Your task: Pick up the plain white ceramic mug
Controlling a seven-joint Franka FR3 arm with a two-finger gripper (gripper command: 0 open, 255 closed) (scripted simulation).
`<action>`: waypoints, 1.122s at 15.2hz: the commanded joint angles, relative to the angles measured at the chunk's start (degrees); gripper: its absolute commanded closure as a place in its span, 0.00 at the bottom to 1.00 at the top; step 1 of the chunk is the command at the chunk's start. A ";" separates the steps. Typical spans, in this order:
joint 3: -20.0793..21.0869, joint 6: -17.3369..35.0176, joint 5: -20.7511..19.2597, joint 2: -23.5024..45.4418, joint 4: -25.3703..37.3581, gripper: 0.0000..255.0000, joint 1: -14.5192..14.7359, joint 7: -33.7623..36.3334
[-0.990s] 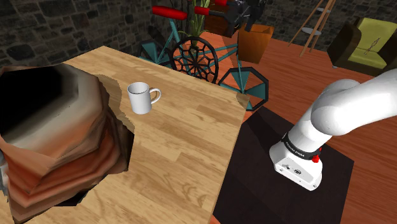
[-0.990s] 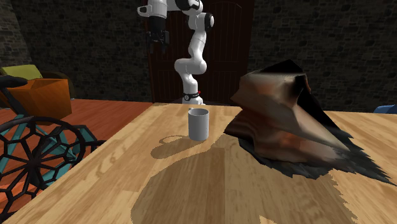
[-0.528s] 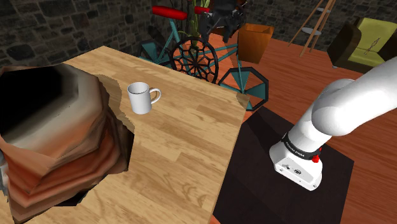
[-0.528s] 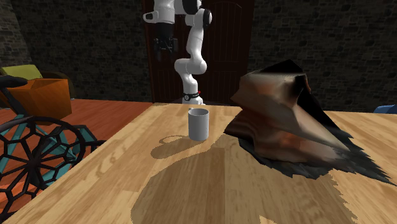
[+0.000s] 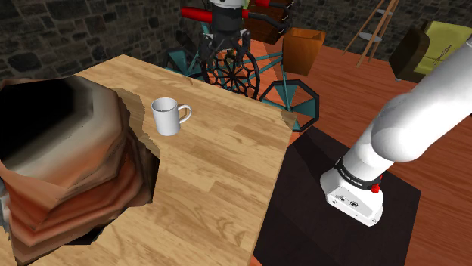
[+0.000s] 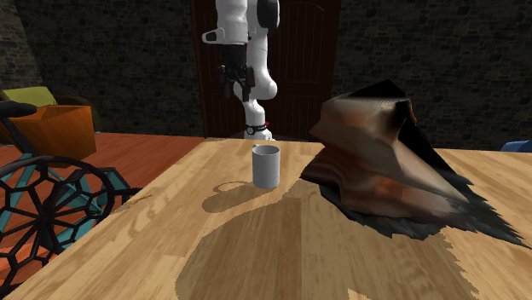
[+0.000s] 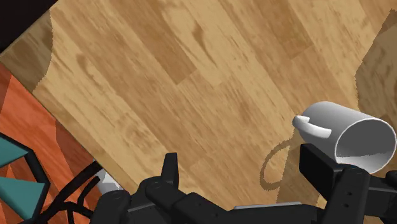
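- Plainly, the white mug (image 5: 168,115) (image 6: 266,165) (image 7: 343,133) stands upright on the wooden surface (image 5: 219,174) (image 6: 256,247) (image 7: 191,76), its mouth open upward and its handle turned toward the shoulder view's right.
- Just beside the mug, toward the shoulder view's left, sits a lumpy brown mass (image 5: 68,166) (image 6: 384,162) with a dark hollow in its top; mug and mass stand apart.
- The jaws are spread wide with nothing between them. In the wrist view the mug lies off to the side of one black prong, outside the gap, and casts a curved shadow on the wood.
- The white arm (image 5: 408,128) (image 6: 247,51) carries the jaws above the far edge of the surface, beyond the mug in the shoulder view and well clear of it.
- In the second exterior view they hang above and behind the mug, in front of a dark door (image 6: 298,68).
- Behind the jaws in the shoulder view stands a teal wheeled frame (image 5: 234,68) (image 6: 43,204), with an orange box (image 5: 302,49) (image 6: 51,128) near it on the reddish floor (image 5: 355,83).
- A yellow-green armchair (image 5: 439,49) sits at the shoulder view's upper right, and a dark mat (image 5: 302,196) lies under the arm's base.
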 commanded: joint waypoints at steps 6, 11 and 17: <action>3.80 0.11 -3.33 15.75 12.15 0.00 2.76 10.27; 4.66 -1.42 -6.41 27.84 23.33 0.00 6.56 16.80; 4.01 -5.96 -9.44 43.62 41.41 0.00 12.87 22.71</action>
